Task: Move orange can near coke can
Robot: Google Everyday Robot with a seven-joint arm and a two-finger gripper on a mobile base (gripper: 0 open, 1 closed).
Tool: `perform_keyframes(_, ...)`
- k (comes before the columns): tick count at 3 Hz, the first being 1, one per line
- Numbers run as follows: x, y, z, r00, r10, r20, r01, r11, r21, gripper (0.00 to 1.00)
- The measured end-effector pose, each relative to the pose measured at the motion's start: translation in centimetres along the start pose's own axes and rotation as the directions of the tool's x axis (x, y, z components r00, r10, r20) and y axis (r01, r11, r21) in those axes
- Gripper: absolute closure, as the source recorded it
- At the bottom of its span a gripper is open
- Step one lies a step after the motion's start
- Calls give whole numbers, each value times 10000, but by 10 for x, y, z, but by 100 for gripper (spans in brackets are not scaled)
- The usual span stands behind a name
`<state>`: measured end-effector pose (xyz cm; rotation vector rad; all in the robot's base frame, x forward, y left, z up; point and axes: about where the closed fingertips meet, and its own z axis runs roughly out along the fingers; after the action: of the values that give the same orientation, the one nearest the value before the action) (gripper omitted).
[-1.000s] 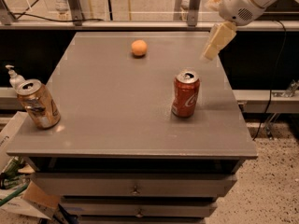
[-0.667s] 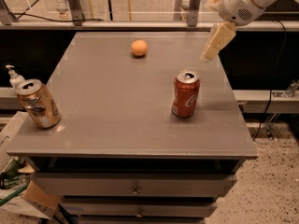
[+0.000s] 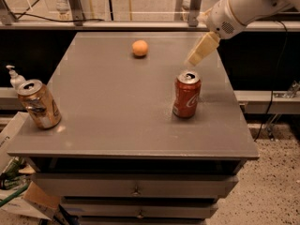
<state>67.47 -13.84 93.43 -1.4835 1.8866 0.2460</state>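
The orange is a small round orange fruit (image 3: 139, 48) resting on the far middle of the grey table (image 3: 112, 107). The coke can (image 3: 186, 94), red with a silver top, stands upright right of the table's centre. My gripper (image 3: 201, 50) is cream-coloured and hangs from the white arm (image 3: 243, 6) at the upper right. It hovers above the table's far right part, behind and slightly right of the coke can, and well to the right of the orange. It holds nothing that I can see.
A dented gold-brown can (image 3: 39, 104) stands at the table's left edge, with a pump bottle (image 3: 15, 77) just behind it off the table. Drawers (image 3: 136, 189) are below the tabletop. A railing and floor lie behind.
My gripper has moved a little left and down, closer to the space above and behind the coke can. The orange and both cans have not moved.
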Motion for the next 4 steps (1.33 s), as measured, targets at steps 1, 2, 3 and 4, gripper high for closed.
perform_keyframes(1, -10, -10, 37, 9963, 515, 688, -496, 9983, -292, 0)
perform_keyframes(2, -24, -22, 73, 9873, 696, 1426, -621, 9965, -562, 0)
perform_keyframes(3, -34, -28, 106, 9764, 800, 2007, -650, 9947, -801, 0)
perform_keyframes(4, -45, -29, 142, 9682, 867, 2348, -617, 9918, -1118, 0)
